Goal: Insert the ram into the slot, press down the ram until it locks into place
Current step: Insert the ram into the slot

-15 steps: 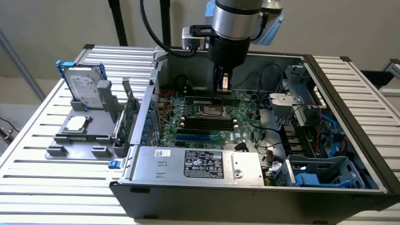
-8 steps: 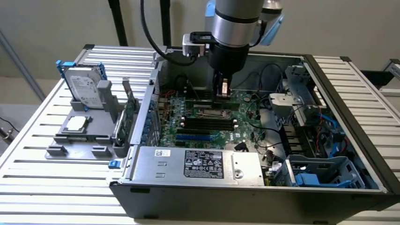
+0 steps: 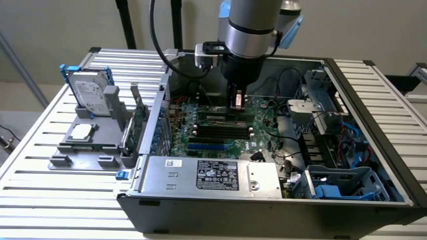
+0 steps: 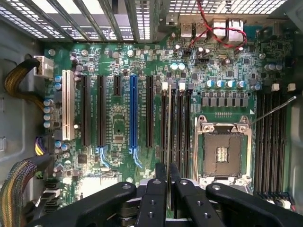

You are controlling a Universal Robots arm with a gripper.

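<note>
My gripper (image 3: 237, 106) hangs inside the open computer case over the motherboard (image 3: 200, 145). In the wrist view its black fingers (image 4: 156, 198) are shut on the ram (image 4: 169, 137), which I see edge-on as a thin pale strip. The ram stands upright over the bank of parallel black slots (image 4: 182, 127), in line with the gap between the two slots nearest the blue socket; whether it touches a slot I cannot tell. In the exterior view those slots (image 3: 220, 131) lie just in front of and below the gripper.
A metal CPU socket (image 4: 222, 153) lies beside the slots, and a second slot bank (image 4: 270, 137) lies beyond it. A blue socket (image 4: 133, 113), the power supply (image 3: 210, 175), cables (image 3: 313, 125) and case walls crowd in. Outside, a grey fixture (image 3: 83, 150) holds a hard drive (image 3: 90, 95).
</note>
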